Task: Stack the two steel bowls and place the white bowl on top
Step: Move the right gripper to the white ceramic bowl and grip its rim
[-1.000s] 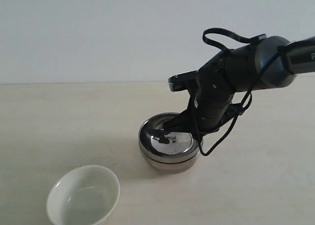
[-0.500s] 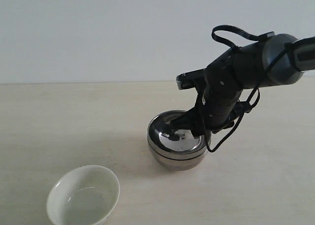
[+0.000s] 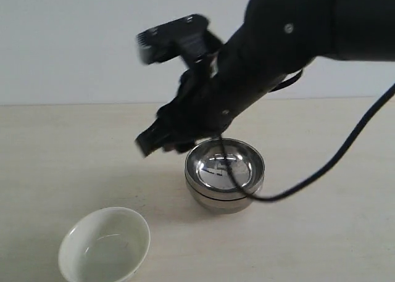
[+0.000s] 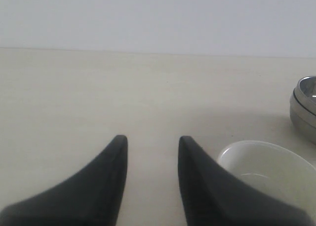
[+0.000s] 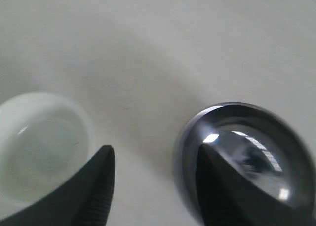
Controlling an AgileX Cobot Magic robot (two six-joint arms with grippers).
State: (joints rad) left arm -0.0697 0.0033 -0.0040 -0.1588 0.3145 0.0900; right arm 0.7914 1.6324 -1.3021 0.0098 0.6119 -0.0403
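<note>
The two steel bowls (image 3: pixel 224 177) sit nested one inside the other on the table, right of the middle. They also show in the right wrist view (image 5: pixel 252 157) and in the left wrist view (image 4: pixel 305 107). The white bowl (image 3: pixel 105 244) stands alone at the front left, upright and empty; both wrist views show it too (image 4: pixel 266 166) (image 5: pixel 39 147). My right gripper (image 5: pixel 154 154) is open and holds nothing. It hangs above the table between the two (image 3: pixel 157 141), just left of the steel stack. My left gripper (image 4: pixel 151 139) is open and empty, held well above bare table beside the white bowl.
The pale tabletop (image 3: pixel 74 152) runs back to a plain white wall (image 3: pixel 74 41). A black cable (image 3: pixel 345 152) loops from the right arm down over the steel bowls' rim. The left arm is out of the exterior view.
My right gripper has come up out of the steel bowls and swung left, open. The steel stack slid slightly right early on, then stayed put. The white bowl has not moved.
</note>
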